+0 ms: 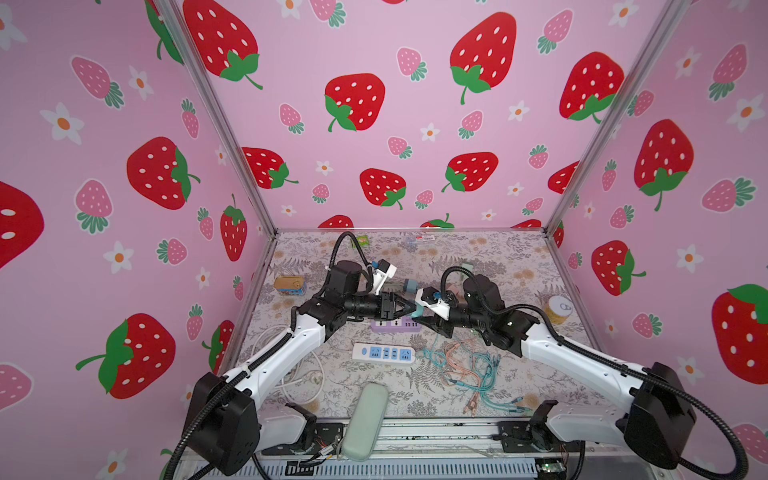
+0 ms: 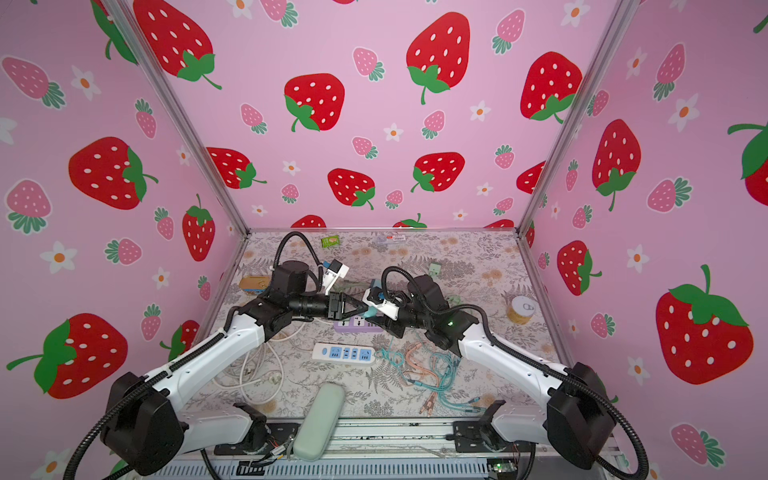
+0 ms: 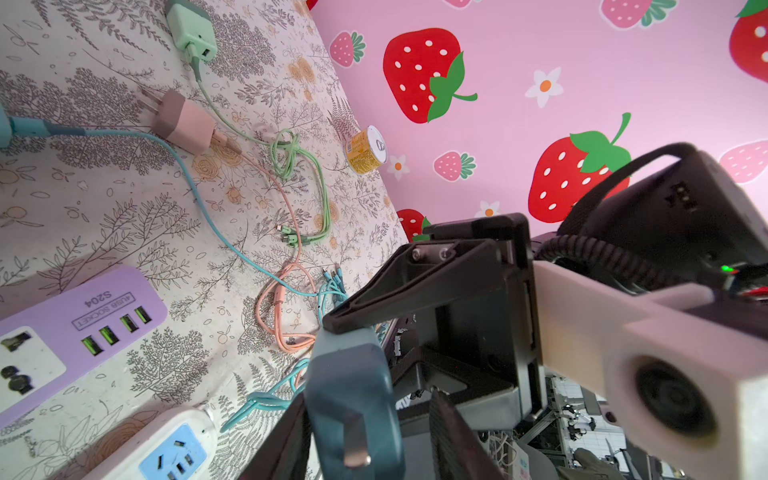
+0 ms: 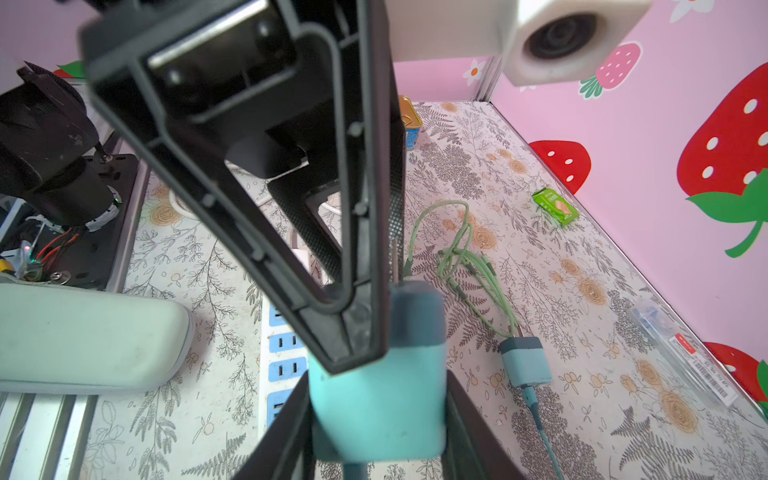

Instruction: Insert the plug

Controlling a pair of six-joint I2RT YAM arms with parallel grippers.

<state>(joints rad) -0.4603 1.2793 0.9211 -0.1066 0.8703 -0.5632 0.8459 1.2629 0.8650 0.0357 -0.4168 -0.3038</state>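
Observation:
A teal plug (image 1: 419, 309) (image 2: 371, 309) hangs above the purple power strip (image 1: 395, 326) (image 2: 357, 326) (image 3: 75, 328) at mid-table. My right gripper (image 1: 426, 320) (image 2: 377, 319) (image 4: 376, 390) is shut on its light teal body (image 4: 382, 399). The darker pronged end (image 3: 353, 386) sits between the fingers of my left gripper (image 1: 411, 306) (image 2: 363, 308) (image 3: 370, 397). One left finger lies against that end. The other stands off with a gap, so the left gripper is open. A white strip with blue sockets (image 1: 384, 353) (image 3: 166, 449) (image 4: 282, 345) lies nearer the front.
Tangled teal, pink and green cables (image 1: 465, 365) lie right of the strips. A pink charger (image 3: 183, 122), a green charger (image 3: 191, 29) and a second teal charger (image 4: 525, 361) lie behind. A pale green case (image 1: 365, 419) sits at the front edge, with cans (image 1: 289, 286) (image 1: 559, 309) near the side walls.

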